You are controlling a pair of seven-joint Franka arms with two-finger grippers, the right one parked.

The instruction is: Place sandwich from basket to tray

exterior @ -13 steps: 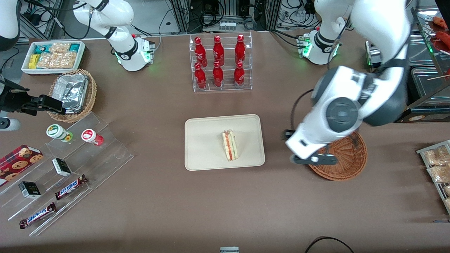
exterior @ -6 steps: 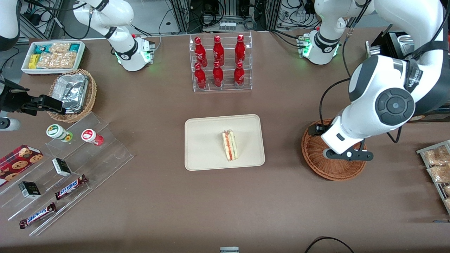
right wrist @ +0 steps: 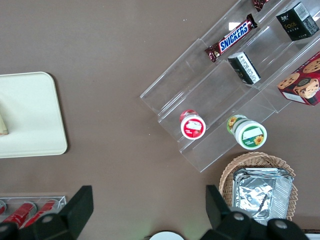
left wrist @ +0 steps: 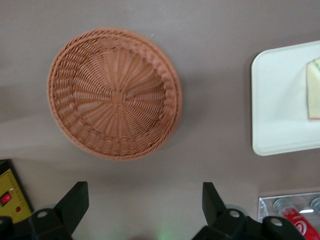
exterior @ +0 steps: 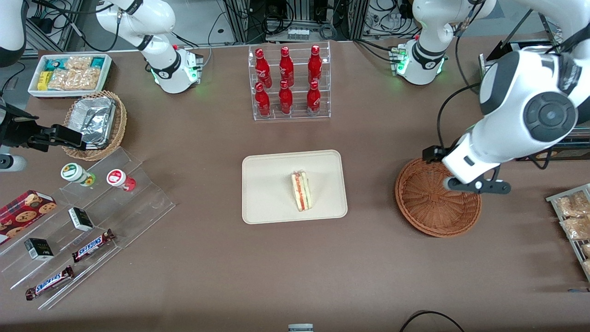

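The sandwich [exterior: 301, 191], a pale wedge with red and green filling, lies on the cream tray [exterior: 267, 184] in the middle of the table; its edge [left wrist: 313, 89] and the tray's corner [left wrist: 280, 110] also show in the left wrist view. The reddish-brown wicker basket [exterior: 435, 205] [left wrist: 114, 92] stands empty toward the working arm's end. My gripper [exterior: 477, 185] [left wrist: 145, 202] hangs high above the basket's farther rim, open, with nothing between its black fingers [left wrist: 75, 200].
A clear rack of red bottles [exterior: 288, 83] stands farther from the camera than the tray. A metal rack of snack packets [exterior: 571, 219] sits at the working arm's end. Toward the parked arm's end are a tan basket with foil container [exterior: 94, 120] and acrylic steps [exterior: 92, 221].
My gripper has travelled from between tray and basket, across the basket, toward the working arm's end and away from the camera. The sandwich stays still on the tray.
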